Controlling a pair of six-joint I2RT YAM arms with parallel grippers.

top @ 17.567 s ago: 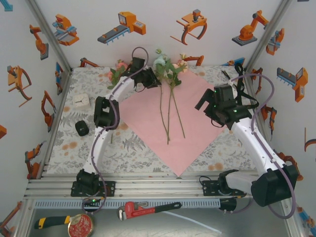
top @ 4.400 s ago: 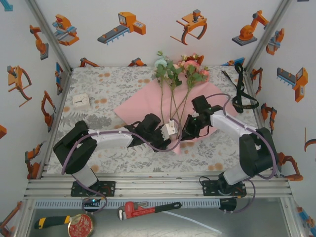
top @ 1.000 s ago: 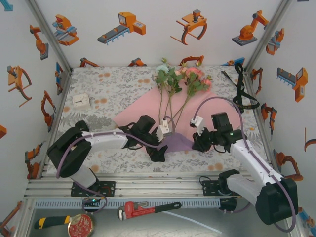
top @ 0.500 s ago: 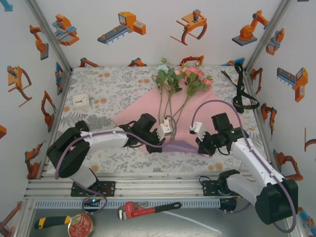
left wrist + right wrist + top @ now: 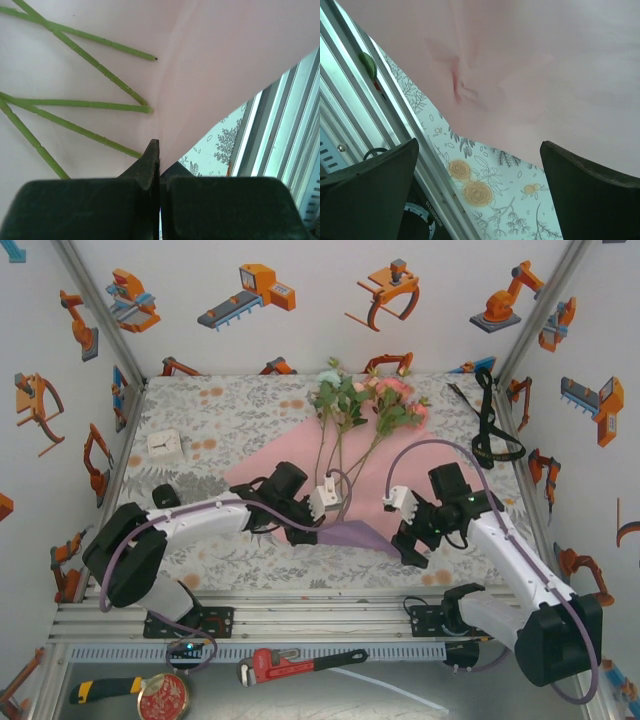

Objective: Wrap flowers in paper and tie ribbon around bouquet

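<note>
The flowers [image 5: 362,398] lie fanned on the pink paper [image 5: 270,468], blooms toward the back wall. Their thin green stems [image 5: 90,60] run toward me. The paper's near corner is folded over, lilac side [image 5: 352,534] up. My left gripper [image 5: 308,530] is shut on that fold's left end, with the sheet [image 5: 225,60] pinched between its jaws [image 5: 159,160]. My right gripper [image 5: 408,545] stands open just off the fold's right tip. In the right wrist view its gripper [image 5: 480,190] holds nothing and the paper [image 5: 545,65] lies beyond it. The black ribbon [image 5: 487,440] lies at the back right.
A floral table cover [image 5: 200,410] spreads under everything. A small white box [image 5: 164,444] and a small black object [image 5: 165,496] sit at the left. The aluminium rail [image 5: 320,615] runs along the near edge, and a red wrench [image 5: 290,665] lies below it.
My left gripper has shut on the paper's folded corner and drawn back to the left. My right gripper gripped the fold's right end, then opened and let it go.
</note>
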